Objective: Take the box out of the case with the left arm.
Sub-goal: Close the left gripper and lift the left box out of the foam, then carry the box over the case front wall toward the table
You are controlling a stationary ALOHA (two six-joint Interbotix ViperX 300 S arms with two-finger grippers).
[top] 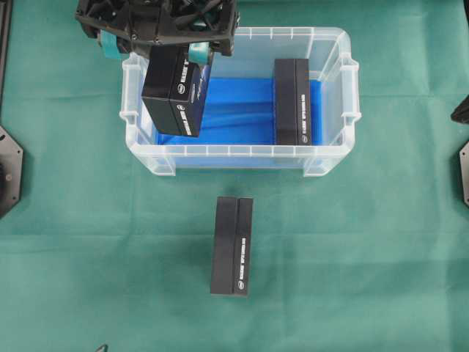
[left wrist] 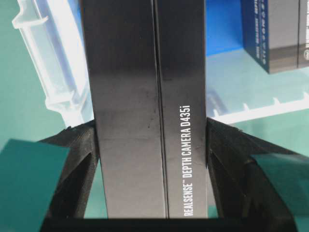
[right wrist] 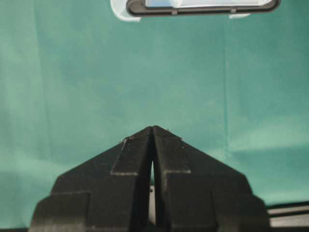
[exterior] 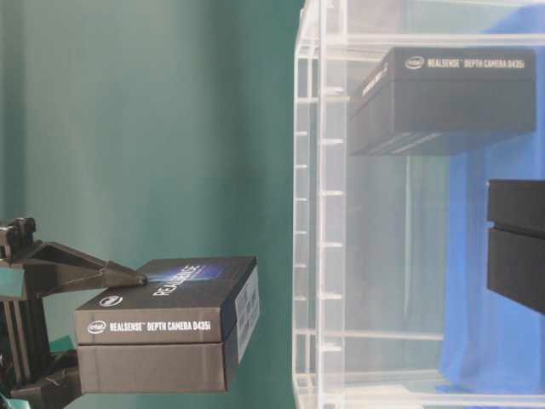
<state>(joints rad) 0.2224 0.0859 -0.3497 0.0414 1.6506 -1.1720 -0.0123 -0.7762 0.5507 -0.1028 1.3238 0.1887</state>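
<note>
My left gripper [top: 155, 50], black with teal pads, is shut on a black RealSense box [top: 176, 92] and holds it tilted over the left end of the case [top: 242, 155]. The case is a clear plastic bin with a blue cloth on its bottom. In the left wrist view the box [left wrist: 149, 106] fills the gap between both fingers [left wrist: 79, 145], pressed on either side. The table-level view shows the held box [exterior: 166, 324] outside the case wall [exterior: 311, 213]. My right gripper [right wrist: 153, 128] is shut on nothing, over green cloth.
A second black box [top: 292, 101] stands on edge in the right half of the case. A third black box [top: 232, 246] lies on the green cloth in front of the case. Black arm bases sit at the left edge [top: 9, 169] and the right edge [top: 462, 172].
</note>
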